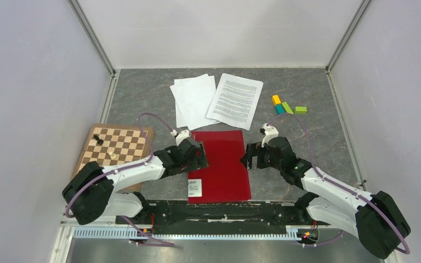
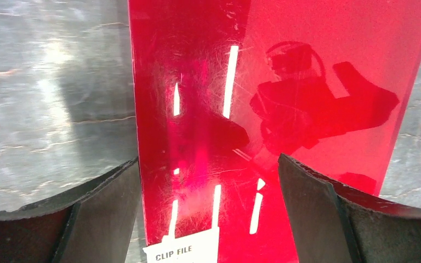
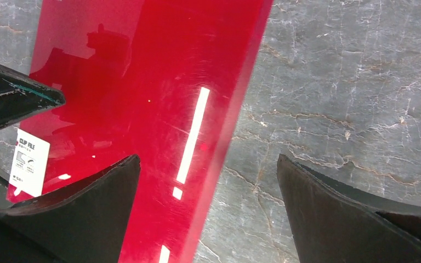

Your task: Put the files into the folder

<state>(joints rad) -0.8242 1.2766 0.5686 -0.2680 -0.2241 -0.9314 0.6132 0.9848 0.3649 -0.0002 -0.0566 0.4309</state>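
Note:
The red folder (image 1: 219, 164) lies closed and flat in the middle of the table, its white label (image 1: 194, 188) at the near left corner. The files are white sheets behind it: blank ones (image 1: 193, 98) and a printed one (image 1: 235, 101). My left gripper (image 1: 201, 156) hangs open over the folder's left edge (image 2: 142, 137), with the label (image 2: 183, 251) on the near side of its fingers. Open as well, my right gripper (image 1: 250, 156) straddles the folder's right edge (image 3: 225, 148). Nothing is held.
A wooden chessboard (image 1: 115, 145) with a few pieces lies at the left. Small coloured blocks (image 1: 286, 106) sit at the back right. White walls close in the grey stone table (image 1: 318, 142) on three sides.

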